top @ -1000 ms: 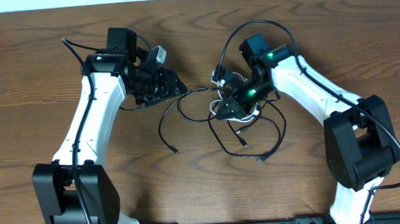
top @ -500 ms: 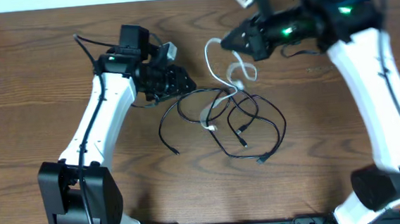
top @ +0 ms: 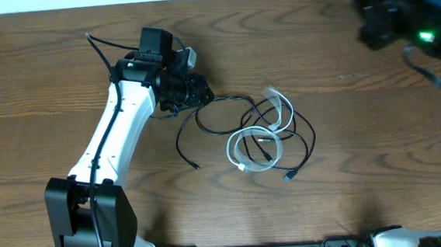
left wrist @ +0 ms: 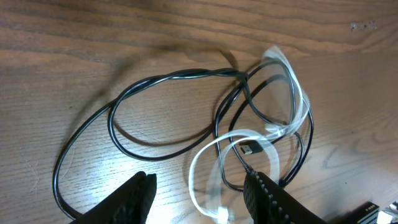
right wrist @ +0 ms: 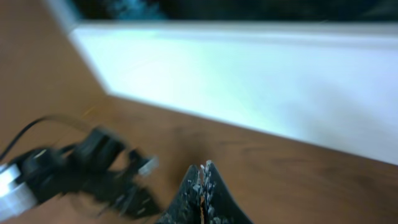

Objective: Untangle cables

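Separation step in hand: the white cable (left wrist: 301, 99) and black cable (left wrist: 180, 74) lie interlaced mid-table. The left gripper (left wrist: 200, 186) hovers above them, jaws apart, empty. The right gripper (right wrist: 202, 186) is clenched on nothing (raised well clear). Next move, probably: pinch one cord alone and draw it sideways.

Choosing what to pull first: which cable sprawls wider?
The black cable: its loops spread from beside the left gripper to beyond the white cable, which lies bunched.

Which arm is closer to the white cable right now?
Left. The left arm holds its fingers just up-left of the white cable overhead, not touching it. The right arm is far off at the top right corner, fingers shut.
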Controlling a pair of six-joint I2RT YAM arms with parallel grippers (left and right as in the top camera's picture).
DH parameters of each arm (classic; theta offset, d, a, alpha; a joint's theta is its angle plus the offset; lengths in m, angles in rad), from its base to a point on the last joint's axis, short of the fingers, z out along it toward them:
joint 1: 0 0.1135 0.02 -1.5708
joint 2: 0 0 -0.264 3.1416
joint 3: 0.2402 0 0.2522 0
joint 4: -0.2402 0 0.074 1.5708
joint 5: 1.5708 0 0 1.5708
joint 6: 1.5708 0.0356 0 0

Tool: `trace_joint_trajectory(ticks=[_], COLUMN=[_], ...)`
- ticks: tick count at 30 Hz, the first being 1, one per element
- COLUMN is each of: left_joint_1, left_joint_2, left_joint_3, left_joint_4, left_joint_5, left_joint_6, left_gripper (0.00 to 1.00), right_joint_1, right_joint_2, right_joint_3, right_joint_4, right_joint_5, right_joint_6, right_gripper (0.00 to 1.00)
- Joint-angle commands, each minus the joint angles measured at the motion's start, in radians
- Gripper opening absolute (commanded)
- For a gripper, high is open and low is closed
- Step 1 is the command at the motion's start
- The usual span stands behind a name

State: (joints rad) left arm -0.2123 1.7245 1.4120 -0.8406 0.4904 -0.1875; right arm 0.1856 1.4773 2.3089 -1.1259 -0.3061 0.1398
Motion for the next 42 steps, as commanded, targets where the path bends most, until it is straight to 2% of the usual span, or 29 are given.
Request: trace_joint_trajectory(ticks=[1,4,9,13,17,20,23,27,29,35,39,40,41,42], left_joint_1=[-0.001,0.0,0.01,0.029,0.032,0.035,0.055,0.115,0.167,0.236,0.244,0.244,0.244,0.244], left_joint_2=[0.004,0.004,0.001,-0.039,-0.126,-0.19,-0.235,-0.263,-0.266,-0.266,-0.266,-0.266,-0.266,-0.266], left_joint_3=[-0.001,-0.001,0.003,0.03,0.033,0.033,0.033,0.033,0.033,0.032,0.032,0.032,0.032,0.032], left_joint_4=[-0.002,-0.002,-0.003,-0.041,-0.05,-0.065,-0.109,-0.169,-0.211,-0.236,-0.237,-0.237,-0.237,-0.237], left_joint_5=[-0.021,-0.022,-0.038,-0.031,-0.032,-0.089,-0.185,-0.196,-0.196,-0.196,-0.197,-0.197,-0.197,-0.201], left_joint_6=[-0.01,-0.01,-0.01,-0.009,-0.009,-0.034,-0.088,-0.088,-0.087,-0.087,-0.079,-0.079,-0.079,-0.08], left_gripper=[0.51,0.51,0.51,0.51,0.52,0.52,0.52,0.52,0.53,0.52,0.52,0.53,0.52,0.52], right_joint_1=[-0.068,-0.1,-0.077,-0.037,0.032,0.082,0.126,0.175,0.216,0.29,0.337,0.351,0.362,0.375], right_joint_2=[-0.016,0.008,0.099,0.19,0.286,0.356,0.412,0.455,0.456,0.456,0.456,0.456,0.456,0.456], right_joint_3=[0.011,0.01,0.004,-0.007,-0.023,-0.04,-0.071,-0.158,-0.28,-0.495,-0.604,-0.625,-0.638,-0.653], right_joint_4=[-0.003,-0.082,-0.253,-0.386,-0.481,-0.504,-0.5,-0.479,-0.406,-0.232,-0.128,-0.105,-0.087,-0.065], right_joint_5=[0.156,0.134,0.103,0.053,0.089,0.129,0.147,0.169,0.17,0.165,0.146,0.11,0.078,0.043], right_joint_6=[0.047,0.046,-0.008,-0.053,-0.078,-0.091,-0.112,-0.123,-0.143,-0.185,-0.217,-0.241,-0.258,-0.272], right_gripper=[0.01,0.01,0.26,0.33,0.42,0.45,0.47,0.49,0.5,0.56,0.7,0.77,0.89,0.95])
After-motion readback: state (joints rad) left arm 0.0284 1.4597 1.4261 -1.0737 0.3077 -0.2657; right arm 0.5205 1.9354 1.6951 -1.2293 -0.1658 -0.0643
